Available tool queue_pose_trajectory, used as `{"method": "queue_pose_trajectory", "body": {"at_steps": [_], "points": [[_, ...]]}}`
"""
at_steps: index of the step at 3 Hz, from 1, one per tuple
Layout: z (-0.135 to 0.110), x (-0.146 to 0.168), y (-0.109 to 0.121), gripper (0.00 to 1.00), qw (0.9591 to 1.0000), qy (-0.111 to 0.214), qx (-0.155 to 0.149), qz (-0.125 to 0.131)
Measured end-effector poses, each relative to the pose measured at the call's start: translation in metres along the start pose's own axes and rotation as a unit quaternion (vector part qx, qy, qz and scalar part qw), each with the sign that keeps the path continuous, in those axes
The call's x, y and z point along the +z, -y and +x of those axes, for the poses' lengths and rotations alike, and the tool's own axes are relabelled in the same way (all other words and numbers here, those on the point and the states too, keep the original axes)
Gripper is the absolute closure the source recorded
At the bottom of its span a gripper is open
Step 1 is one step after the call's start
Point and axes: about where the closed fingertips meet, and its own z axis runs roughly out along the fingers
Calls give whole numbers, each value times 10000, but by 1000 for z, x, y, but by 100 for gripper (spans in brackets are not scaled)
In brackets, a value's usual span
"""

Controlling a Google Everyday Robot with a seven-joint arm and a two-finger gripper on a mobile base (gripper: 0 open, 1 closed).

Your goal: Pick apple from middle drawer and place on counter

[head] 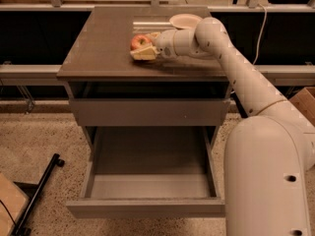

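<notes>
The red apple (pixel 139 42) with a yellowish patch sits between my gripper's (pixel 142 46) cream fingers (pixel 144 54), low over the middle of the counter (pixel 98 48). My arm reaches in from the right across the counter. The gripper is opening around the apple. I cannot tell whether the apple touches the counter top. The middle drawer (pixel 147 208) is pulled wide open below and holds nothing that I can see.
A cream bowl (pixel 185 20) stands at the counter's back right, just behind my wrist. The shut top drawer front (pixel 147 113) lies under the counter edge. A black bar (pixel 37 198) lies on the speckled floor at the lower left. A cardboard box (pixel 302 102) is at the right.
</notes>
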Motion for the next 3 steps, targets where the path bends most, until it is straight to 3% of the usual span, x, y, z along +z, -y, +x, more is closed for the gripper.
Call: {"method": "queue_pose_trajectory", "body": {"at_steps": [1, 3], "points": [[2, 5, 0, 6, 10000, -29, 19, -20], [2, 6, -1, 0, 10000, -28, 20, -35]]}}
